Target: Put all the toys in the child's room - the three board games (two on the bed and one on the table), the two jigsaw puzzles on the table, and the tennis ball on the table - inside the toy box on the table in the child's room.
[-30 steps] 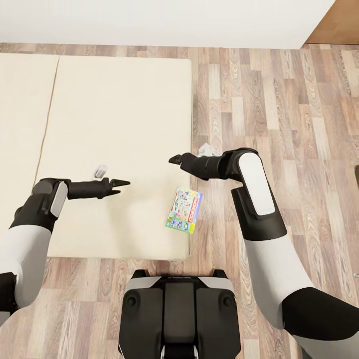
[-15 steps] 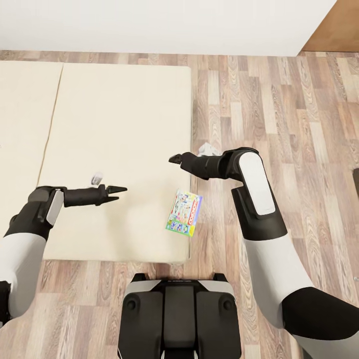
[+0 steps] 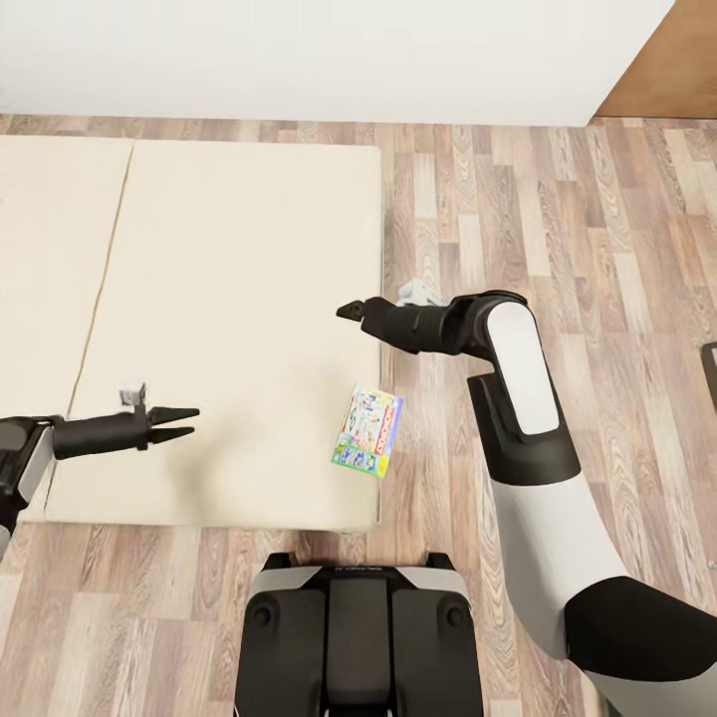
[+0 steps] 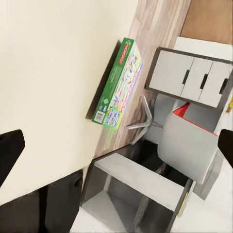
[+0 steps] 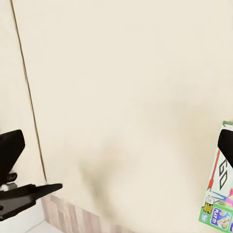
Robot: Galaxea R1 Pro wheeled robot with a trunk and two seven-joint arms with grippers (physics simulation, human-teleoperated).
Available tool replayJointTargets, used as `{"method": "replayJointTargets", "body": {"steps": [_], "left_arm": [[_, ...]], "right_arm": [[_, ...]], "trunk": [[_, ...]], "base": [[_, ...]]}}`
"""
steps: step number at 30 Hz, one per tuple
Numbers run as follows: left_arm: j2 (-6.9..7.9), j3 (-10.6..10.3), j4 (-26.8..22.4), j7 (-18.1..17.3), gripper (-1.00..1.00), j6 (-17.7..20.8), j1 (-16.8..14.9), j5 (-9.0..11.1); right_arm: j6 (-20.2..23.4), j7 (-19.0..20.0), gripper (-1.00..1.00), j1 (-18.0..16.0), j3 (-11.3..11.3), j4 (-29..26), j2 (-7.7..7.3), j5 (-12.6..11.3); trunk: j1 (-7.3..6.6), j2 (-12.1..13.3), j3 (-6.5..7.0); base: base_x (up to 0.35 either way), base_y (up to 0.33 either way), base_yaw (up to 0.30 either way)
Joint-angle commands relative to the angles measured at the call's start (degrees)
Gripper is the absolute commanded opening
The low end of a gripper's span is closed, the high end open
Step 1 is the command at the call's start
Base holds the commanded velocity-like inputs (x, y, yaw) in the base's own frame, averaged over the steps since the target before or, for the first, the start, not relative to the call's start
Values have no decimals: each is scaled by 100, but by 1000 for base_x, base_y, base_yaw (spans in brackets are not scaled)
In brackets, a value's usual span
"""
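Observation:
A board game [image 3: 368,432], a flat box printed in green, red and pale blue, lies on the beige mattress of the bed [image 3: 229,259] at its near right corner, partly over the edge. My right gripper [image 3: 349,311] hovers open above the mattress, a little beyond the box. My left gripper [image 3: 182,422] is open too, low over the mattress near its front edge, well to the left of the box. The left wrist view looks along the mattress at the board game [image 4: 119,85]. The right wrist view catches an end of the board game [image 5: 218,194] and my left gripper [image 5: 29,196].
Wood-plank floor [image 3: 558,229] lies right of and in front of the bed, with a white wall behind. My base [image 3: 358,637] stands at the bed's front edge. White drawers [image 4: 194,80] and a grey swivel chair [image 4: 187,141] appear past the bed.
My left arm has drawn back to the left and toward the bed's front edge. The right gripper and the board game have stayed put. The view has shifted slightly.

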Motion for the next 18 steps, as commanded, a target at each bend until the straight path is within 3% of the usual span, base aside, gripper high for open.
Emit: {"method": "replayJointTargets", "body": {"steps": [1, 4, 11, 18], "left_arm": [[59, 0, 0, -120, 100, 47, 65, 12], [287, 1, 0, -516, 100, -8, 375, 0], [734, -1, 55, -831, 100, -391, 983, 15], [866, -2, 98, -1170, 100, -750, 1422, 15]], "right_arm": [[16, -60, 100, 4, -2, -12, 2, -47], [7, -55, 100, 117, -2, -33, 2, -47], [16, -59, 100, 324, -3, -132, -6, -44], [-26, -56, 100, 544, -3, -244, -163, -46]], "trunk": [[5, -8, 4], [5, -8, 32], [5, -8, 99], [5, -8, 166]], "base": [[0, 0, 0], [0, 0, 0], [0, 0, 0], [0, 0, 0]]}}
